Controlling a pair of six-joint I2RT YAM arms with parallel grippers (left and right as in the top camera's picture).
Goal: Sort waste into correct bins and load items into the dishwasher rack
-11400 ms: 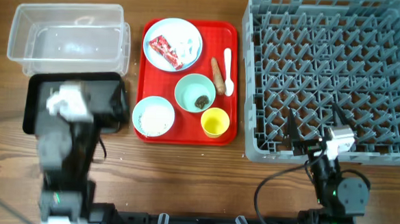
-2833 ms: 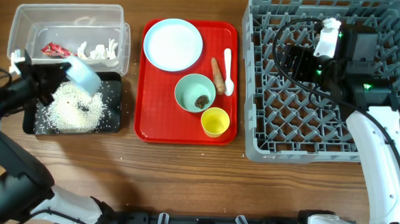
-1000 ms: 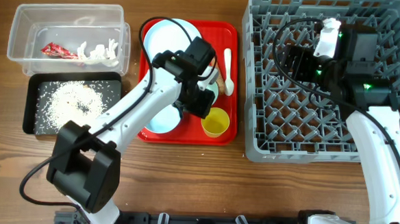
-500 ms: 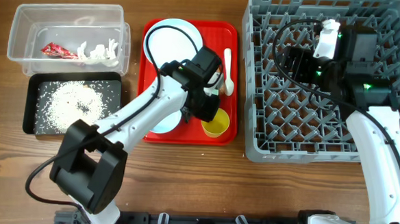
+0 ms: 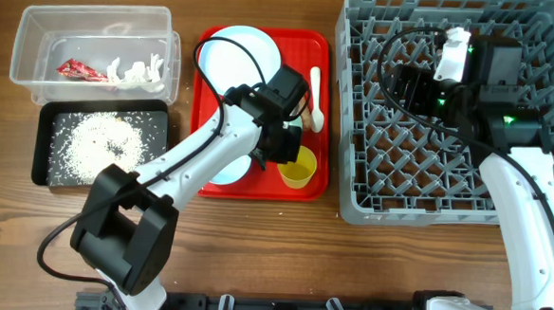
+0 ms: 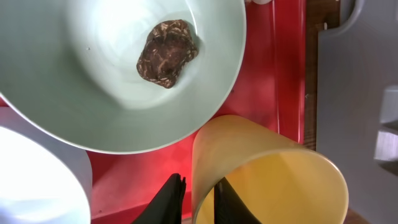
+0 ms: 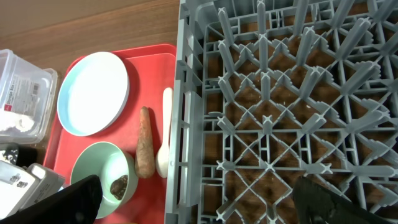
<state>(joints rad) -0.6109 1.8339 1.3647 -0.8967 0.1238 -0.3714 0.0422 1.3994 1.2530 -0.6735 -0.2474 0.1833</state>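
Observation:
The small yellow cup point(image 5: 300, 169) point(image 6: 280, 180) stands on the red tray's front right. My left gripper point(image 5: 287, 154) point(image 6: 198, 202) is shut on its wall, one finger inside and one outside. Just beyond sits the pale green bowl point(image 6: 93, 74) holding the dark brown lump point(image 6: 166, 51). The light blue bowl point(image 5: 229, 167) is left of the cup. The pale blue plate point(image 5: 240, 53) lies at the back, with the carrot stick point(image 7: 145, 149) and white spoon point(image 5: 316, 91) nearby. My right gripper point(image 7: 199, 202) hangs open over the grey dishwasher rack point(image 5: 450, 117).
The clear tub point(image 5: 93, 31) at the back left holds a red wrapper point(image 5: 75, 68) and white tissue point(image 5: 134, 70). The black tray point(image 5: 45, 133) in front of it is strewn with rice point(image 5: 102, 146). The red tray point(image 5: 325, 110) sits close against the rack's left wall.
My left gripper's jaws have narrowed onto the yellow cup's wall, and the arm has moved a long way across and down to the cup. The right arm has turned and moved toward the back of the rack.

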